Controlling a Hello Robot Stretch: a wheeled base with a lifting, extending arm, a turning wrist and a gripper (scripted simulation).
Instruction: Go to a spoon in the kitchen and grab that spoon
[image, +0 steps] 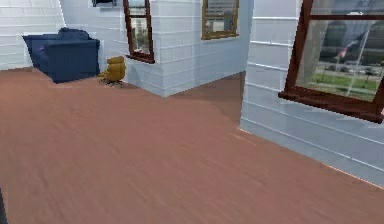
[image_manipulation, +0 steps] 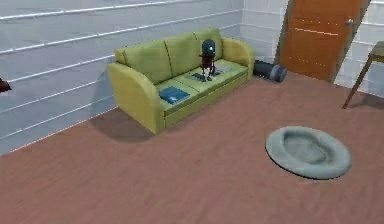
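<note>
The gripper's state cannot be told. The step in hand is the search, I judge: this looks like a sitting room, so the spoon's place cannot be told, and the next move calls for driving to find a kitchen. Around lie a smooth plank floor (image: 120, 150), a padded olive sofa (image_manipulation: 175, 75), a round grey cushion (image_manipulation: 308, 150) and a boxy blue armchair (image: 62, 55).
</note>
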